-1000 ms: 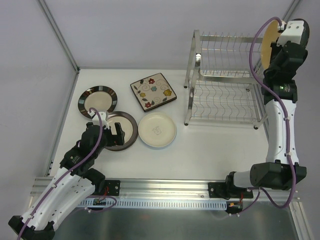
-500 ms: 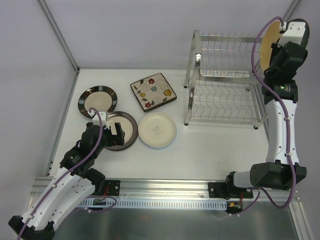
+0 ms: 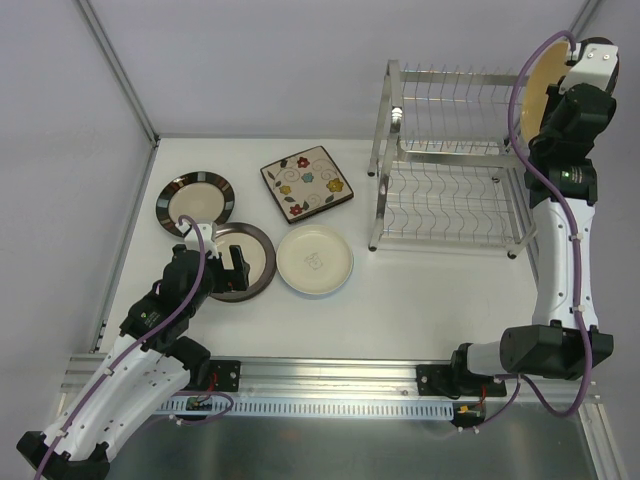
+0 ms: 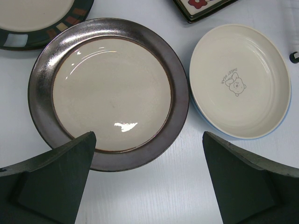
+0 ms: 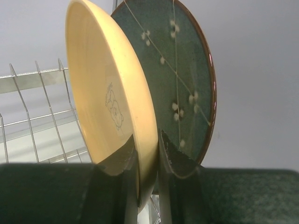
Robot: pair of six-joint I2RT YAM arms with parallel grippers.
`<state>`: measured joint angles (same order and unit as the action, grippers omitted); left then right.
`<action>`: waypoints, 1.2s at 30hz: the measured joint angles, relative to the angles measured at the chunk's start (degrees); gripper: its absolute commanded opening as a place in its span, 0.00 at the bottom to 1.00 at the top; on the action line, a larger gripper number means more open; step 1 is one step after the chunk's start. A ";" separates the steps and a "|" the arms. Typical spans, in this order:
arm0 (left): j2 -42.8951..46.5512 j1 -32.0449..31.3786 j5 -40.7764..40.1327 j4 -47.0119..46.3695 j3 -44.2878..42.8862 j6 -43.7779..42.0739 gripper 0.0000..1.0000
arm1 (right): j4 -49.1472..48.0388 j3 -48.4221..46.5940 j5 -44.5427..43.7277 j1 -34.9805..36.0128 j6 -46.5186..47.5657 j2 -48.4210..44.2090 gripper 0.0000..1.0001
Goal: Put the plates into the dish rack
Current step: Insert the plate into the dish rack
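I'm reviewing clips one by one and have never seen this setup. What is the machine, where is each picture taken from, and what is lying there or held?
These are two robot arms bolted at a white table's near edge. One picture looks down from above and behind them; the other two come from a camera on each wrist, showing its pincer. Four plates lie on the table: a dark-rimmed plate with coloured blocks, a brown-rimmed plate, a round cream plate and a square flowered plate. A silver wire dish rack stands to the right. The left pincer hangs open over the brown-rimmed plate. The right pincer is shut on the rim of a yellow plate, held on edge up by the rack's top tier, with a dark green plate just behind.
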<state>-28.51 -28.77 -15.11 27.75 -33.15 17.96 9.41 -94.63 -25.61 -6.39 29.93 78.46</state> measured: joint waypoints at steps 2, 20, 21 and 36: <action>0.00 0.00 -0.02 0.00 0.00 0.00 0.99 | 0.50 -0.31 0.07 0.00 -0.42 0.13 0.25; -0.37 0.00 0.02 0.00 0.00 0.00 0.99 | 7.93 -3.26 3.32 -0.11 -3.93 0.55 0.85; -0.39 0.00 0.02 0.00 0.00 0.00 0.99 | 8.17 -3.45 3.96 -0.11 -4.17 0.22 0.87; -3.87 0.00 1.66 0.00 0.00 0.04 0.99 | 11.13 -2.84 13.86 -0.13 -13.09 -16.83 1.00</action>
<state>-32.38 -28.77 -13.45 27.75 -33.15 18.00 20.53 -97.47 -11.75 -6.52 16.84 61.63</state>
